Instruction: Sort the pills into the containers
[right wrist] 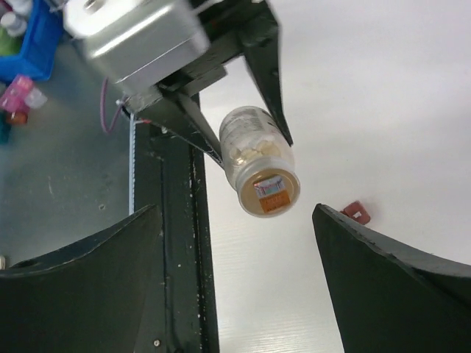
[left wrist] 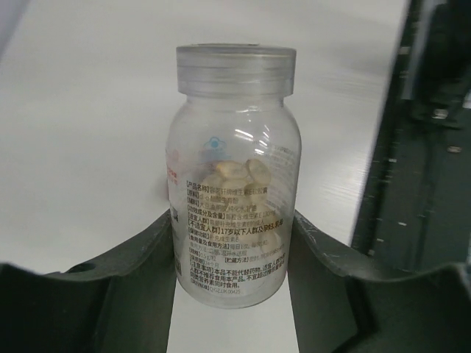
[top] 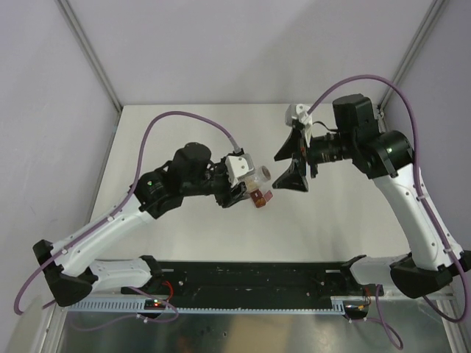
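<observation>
My left gripper (top: 246, 185) is shut on a clear plastic pill bottle (top: 258, 176) and holds it above the table, with its lid on. In the left wrist view the bottle (left wrist: 234, 191) sits between my fingers (left wrist: 140, 272), and pale tan pills (left wrist: 239, 173) show inside it. The dark red container strip (top: 260, 197) lies on the table just below the bottle; a corner of it shows in the right wrist view (right wrist: 355, 211). My right gripper (top: 289, 162) is open and empty, right of the bottle, facing its lid (right wrist: 271, 193).
A black rail (top: 250, 278) runs along the near edge of the white table (top: 221, 132). Grey walls and metal posts (top: 92, 55) stand at the left, back and right. A blue bin (right wrist: 26, 40) with small items sits off the table.
</observation>
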Controlling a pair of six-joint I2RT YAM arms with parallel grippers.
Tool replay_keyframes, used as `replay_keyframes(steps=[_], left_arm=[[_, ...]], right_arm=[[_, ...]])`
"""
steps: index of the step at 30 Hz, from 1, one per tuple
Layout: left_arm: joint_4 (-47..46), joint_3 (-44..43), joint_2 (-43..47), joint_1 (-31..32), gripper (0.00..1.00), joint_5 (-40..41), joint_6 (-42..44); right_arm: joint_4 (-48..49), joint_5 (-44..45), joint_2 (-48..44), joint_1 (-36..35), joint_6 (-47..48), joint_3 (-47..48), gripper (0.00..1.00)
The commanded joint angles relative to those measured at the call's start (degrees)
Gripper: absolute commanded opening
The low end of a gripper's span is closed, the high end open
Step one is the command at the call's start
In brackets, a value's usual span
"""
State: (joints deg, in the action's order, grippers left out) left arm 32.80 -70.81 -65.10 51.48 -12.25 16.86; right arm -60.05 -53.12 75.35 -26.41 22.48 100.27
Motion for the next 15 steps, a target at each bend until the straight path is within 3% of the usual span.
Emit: replay_keyframes(steps=[1,9,15], left_arm=[[2.39,-3.66,1.04,-2.73,0.00,-21.14,-3.91],[3.58,-5.32,-1.24,-4.95,0.00,-30.98,-6.09],[3.82,-5.95,-2.29,-5.01,0.00,-32.05,-6.21]], right_arm=[[-3.87,2.80,-1.52,-3.59,8.21,-0.33,0.89],[-4.99,3.89,-1.51,-7.32,10.66,-1.31,0.89],[-5.29,2.73,-0.22,-8.38,10.46,-0.50,0.75]])
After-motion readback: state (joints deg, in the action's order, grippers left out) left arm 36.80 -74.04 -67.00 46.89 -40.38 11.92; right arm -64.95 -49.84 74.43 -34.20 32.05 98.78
